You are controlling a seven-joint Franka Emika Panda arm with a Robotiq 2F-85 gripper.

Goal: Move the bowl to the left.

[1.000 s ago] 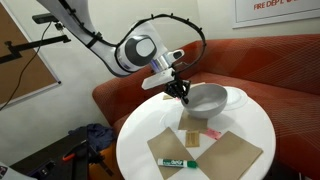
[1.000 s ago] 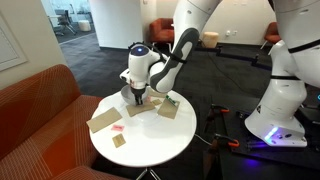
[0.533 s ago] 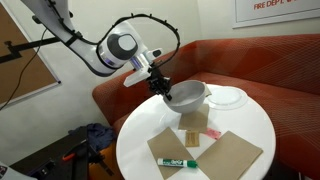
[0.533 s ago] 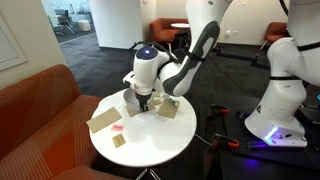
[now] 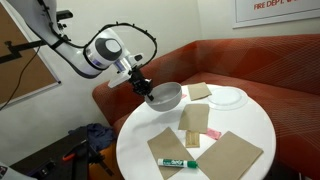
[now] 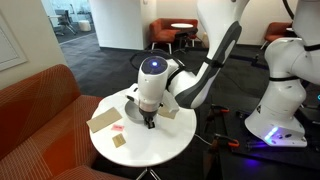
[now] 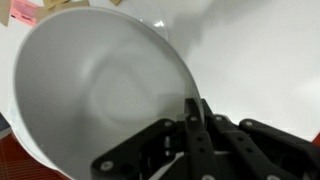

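1. The gripper [image 7: 192, 116] is clamped on the bowl [image 5: 166, 96]. The wrist view shows the jaws pinched narrow over the rim, with one finger on the inside wall.
2. The bowl is pale grey-white, smooth and empty. It fills most of the wrist view.
3. In an exterior view, the bowl sits at the edge of the round white table [image 5: 255, 125], on the side where the arm [image 5: 100, 50] comes in, right in front of the red couch [image 5: 270, 65]. Can't tell if its bottom is touching the table or just above it.
4. The flat white plate [image 5: 228, 97] is well apart from the bowl, with a small cardboard piece [image 5: 199, 91] between them.
5. More brown cardboard sheets [image 5: 230, 152] lie around the middle and near side of the table.
6. A green marker [image 5: 178, 161] lies at the edge of one of those sheets, and there's a pink note [image 5: 212, 131] nearby too.
7. In an exterior view from the opposite side, the arm's bulk hides most of the bowl, so that one's not much help.
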